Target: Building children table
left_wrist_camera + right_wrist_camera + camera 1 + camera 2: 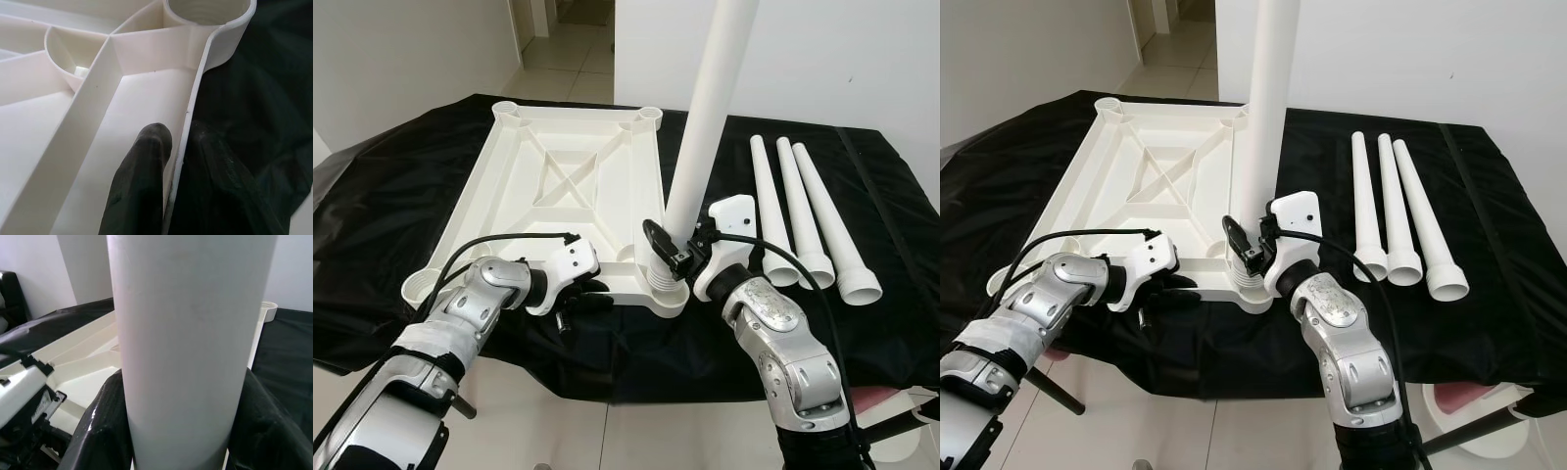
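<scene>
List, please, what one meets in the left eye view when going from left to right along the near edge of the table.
Left hand on the tabletop's rim → upright leg held by the right hand → three loose legs lying on the black cloth.

There was one white tabletop [570,186], lying upside down on one black-draped counter [391,196]. Four white legs were counted: one upright leg [710,108] standing at the tabletop's 5 o'clock corner, and three loose legs [801,215] lying side by side at 3 o'clock.

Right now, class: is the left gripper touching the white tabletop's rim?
Touching. The left wrist view shows the left gripper with one finger on each side of the tabletop rim, pressed against it.
</scene>
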Robot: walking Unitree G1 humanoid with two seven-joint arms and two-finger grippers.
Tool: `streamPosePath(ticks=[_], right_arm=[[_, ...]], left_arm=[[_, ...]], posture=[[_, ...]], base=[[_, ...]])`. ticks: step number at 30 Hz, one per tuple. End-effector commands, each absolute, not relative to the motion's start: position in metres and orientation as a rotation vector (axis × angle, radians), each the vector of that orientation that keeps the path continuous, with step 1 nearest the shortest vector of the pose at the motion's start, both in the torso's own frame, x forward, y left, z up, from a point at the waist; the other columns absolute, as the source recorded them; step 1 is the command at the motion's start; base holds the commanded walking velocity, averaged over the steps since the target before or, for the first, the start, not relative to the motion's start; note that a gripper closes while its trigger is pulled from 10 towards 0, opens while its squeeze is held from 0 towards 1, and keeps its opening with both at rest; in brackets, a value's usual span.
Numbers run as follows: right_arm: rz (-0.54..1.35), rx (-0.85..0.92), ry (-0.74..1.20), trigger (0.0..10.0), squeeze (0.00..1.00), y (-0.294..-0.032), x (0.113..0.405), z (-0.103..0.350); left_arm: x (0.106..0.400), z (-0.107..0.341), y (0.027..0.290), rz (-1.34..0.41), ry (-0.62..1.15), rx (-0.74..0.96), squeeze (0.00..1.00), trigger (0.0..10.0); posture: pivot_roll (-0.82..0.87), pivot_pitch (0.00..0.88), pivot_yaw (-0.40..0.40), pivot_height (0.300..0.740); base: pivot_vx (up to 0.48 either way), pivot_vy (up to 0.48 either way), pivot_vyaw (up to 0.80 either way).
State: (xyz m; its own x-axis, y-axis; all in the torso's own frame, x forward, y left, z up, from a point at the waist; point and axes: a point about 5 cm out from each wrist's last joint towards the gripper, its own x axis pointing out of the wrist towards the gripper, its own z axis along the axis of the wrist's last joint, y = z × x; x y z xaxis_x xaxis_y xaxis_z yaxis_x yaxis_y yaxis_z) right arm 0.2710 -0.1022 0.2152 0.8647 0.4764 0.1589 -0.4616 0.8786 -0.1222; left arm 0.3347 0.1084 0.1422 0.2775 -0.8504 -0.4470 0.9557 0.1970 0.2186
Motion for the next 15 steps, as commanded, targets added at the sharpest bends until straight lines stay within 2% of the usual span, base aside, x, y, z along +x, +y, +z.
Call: streamPosePath(ticks=[1, 3, 4, 9, 10, 11, 12, 15], right_arm=[[0.480, -0.104, -0.181, 10.0, 0.00, -0.1045, 0.2696, 0.2073], [0.473, -0.106, -0.177, 10.0, 0.00, -0.1055, 0.2693, 0.2049], [0.472, -0.106, -0.181, 10.0, 0.00, -0.1050, 0.2696, 0.2054], [0.471, -0.103, -0.207, 10.0, 0.00, -0.1032, 0.2723, 0.2102], [0.471, -0.103, -0.211, 10.0, 0.00, -0.1031, 0.2727, 0.2108], [0.469, -0.109, -0.215, 10.0, 0.00, -0.1034, 0.2732, 0.2111], [0.470, -0.117, -0.222, 10.0, 0.00, -0.1035, 0.2738, 0.2114], [0.470, -0.126, -0.233, 10.0, 0.00, -0.1038, 0.2745, 0.2115]], left_arm=[[0.3397, 0.1581, 0.1048, -1.192, 0.114, 0.446, 0.00, 10.0], [0.3395, 0.1598, 0.1034, -1.189, 0.099, 0.441, 0.00, 10.0], [0.3378, 0.1580, 0.1023, -1.208, 0.109, 0.447, 1.00, 10.0], [0.3336, 0.1555, 0.0998, -1.258, 0.124, 0.453, 1.00, 10.0], [0.3334, 0.1557, 0.0997, -1.261, 0.125, 0.450, 0.42, 10.0], [0.3348, 0.1569, 0.0999, -1.247, 0.124, 0.443, 0.09, 10.0], [0.3357, 0.1600, 0.0999, -1.239, 0.113, 0.433, 0.00, 10.0], [0.3369, 0.1647, 0.1001, -1.227, 0.096, 0.412, 0.00, 10.0]], posture=[[-0.10, 0.066, 0.011, 0.740], [-0.10, 0.069, 0.011, 0.740], [-0.10, 0.071, 0.013, 0.740], [-0.10, 0.073, 0.019, 0.740], [-0.10, 0.073, 0.019, 0.740], [-0.10, 0.074, 0.021, 0.740], [-0.10, 0.076, 0.023, 0.740], [-0.10, 0.076, 0.025, 0.740]], base=[[0.000, 0.000, 0.00], [0.000, 0.000, 0.00], [0.000, 0.000, 0.00], [0.000, 0.000, 0.00], [0.000, 0.000, 0.00], [0.000, 0.000, 0.00], [0.000, 0.000, 0.00], [0.000, 0.000, 0.00]])
